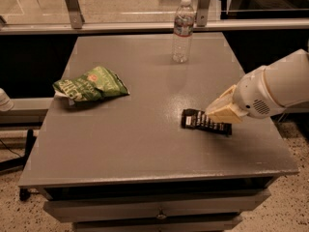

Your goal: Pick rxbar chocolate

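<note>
The rxbar chocolate (pixel 203 122) is a small flat black bar with white text. It lies on the grey table (pixel 145 144), right of centre toward the front. My gripper (pixel 219 111) comes in from the right on a white arm. Its cream-coloured fingers hang just above the bar's right half and hide part of that end.
A green snack bag (pixel 91 84) lies on the table's left side. A clear water bottle (pixel 182 30) stands upright at the back centre. A glass railing runs behind the table. Drawers sit under the front edge.
</note>
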Motion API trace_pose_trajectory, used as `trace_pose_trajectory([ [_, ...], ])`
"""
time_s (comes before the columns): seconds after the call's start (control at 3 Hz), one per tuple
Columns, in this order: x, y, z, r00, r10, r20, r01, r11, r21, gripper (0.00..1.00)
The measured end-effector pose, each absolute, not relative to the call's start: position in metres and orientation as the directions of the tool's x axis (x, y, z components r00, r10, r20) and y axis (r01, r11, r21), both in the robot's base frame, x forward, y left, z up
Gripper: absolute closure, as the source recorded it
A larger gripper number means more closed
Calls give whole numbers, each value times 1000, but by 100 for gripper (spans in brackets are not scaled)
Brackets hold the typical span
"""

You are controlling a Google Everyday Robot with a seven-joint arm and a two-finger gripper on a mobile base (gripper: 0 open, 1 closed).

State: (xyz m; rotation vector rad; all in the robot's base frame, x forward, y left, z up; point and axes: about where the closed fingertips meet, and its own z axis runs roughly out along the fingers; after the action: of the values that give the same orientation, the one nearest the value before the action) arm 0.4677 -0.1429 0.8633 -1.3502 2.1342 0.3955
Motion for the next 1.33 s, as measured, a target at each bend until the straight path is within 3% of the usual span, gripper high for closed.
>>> trace_pose_trajectory([
  [0.33,472,-145,856,-322,-728,-605,-894,445,-60,13],
  [0.67,476,-147,849,-323,-732,-600,-893,445,-62,0],
  [1.33,475,-153,832,-341,-741,-579,-893,448,-48,0],
])
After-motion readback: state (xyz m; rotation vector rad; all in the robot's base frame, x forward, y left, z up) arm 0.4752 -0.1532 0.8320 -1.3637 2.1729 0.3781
